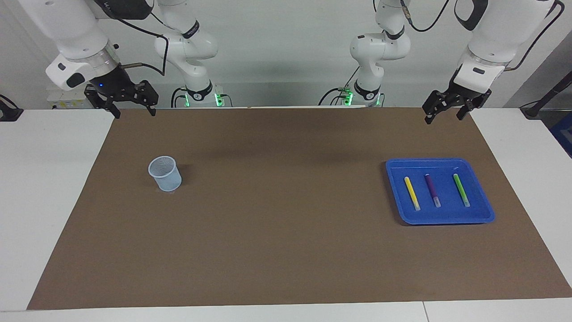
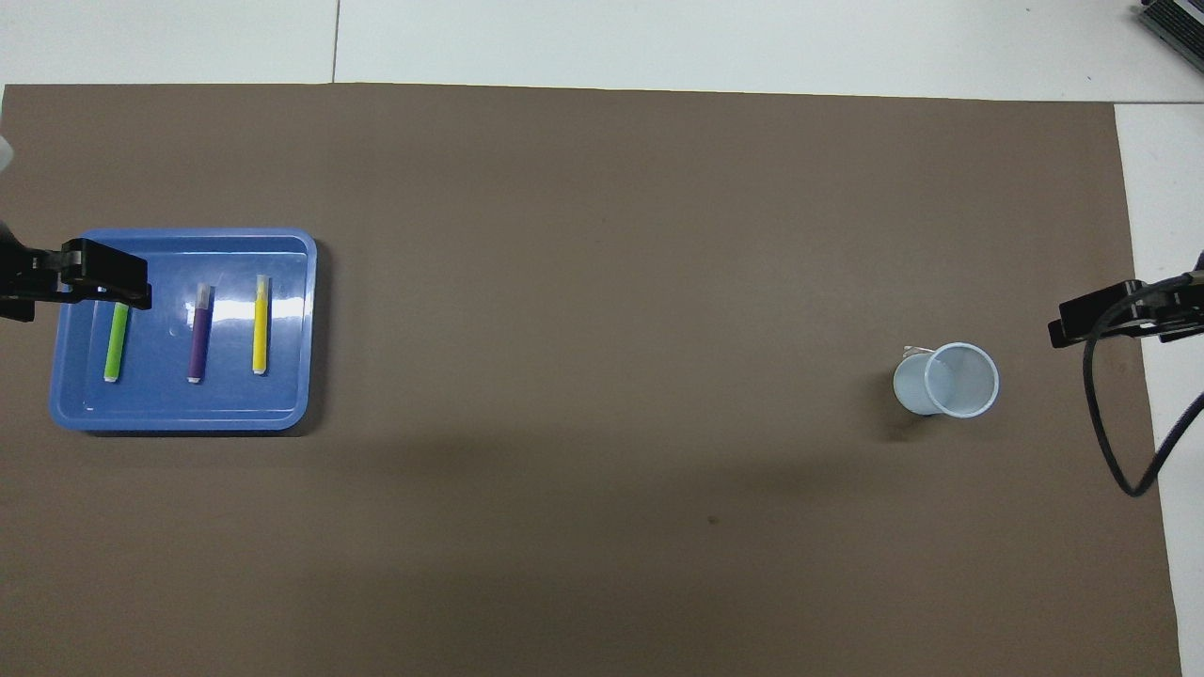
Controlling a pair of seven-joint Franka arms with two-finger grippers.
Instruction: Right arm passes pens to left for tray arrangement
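Note:
The blue tray [image 1: 442, 162] lies on the brown mat toward the left arm's end, also in the overhead view [image 2: 188, 420]. In it lie side by side the yellow pen [image 1: 411, 192], the dark purple pen [image 1: 432, 189] and the green pen [image 1: 460, 189]; from above they show as yellow [image 2: 261, 324], purple [image 2: 198, 334] and green [image 2: 117, 341]. My left gripper [image 1: 443, 117] is open and empty, up in the air over the tray's edge [image 2: 71, 280], touching nothing. My right gripper [image 1: 134, 112] is open and empty, over the mat's edge at the right arm's end [image 2: 1096, 320].
A small translucent pale-blue cup [image 1: 165, 173] stands upright on the mat toward the right arm's end, also in the overhead view [image 2: 945, 380]. The brown mat [image 1: 286, 223] covers most of the white table. A black cable [image 2: 1105, 442] hangs from the right arm.

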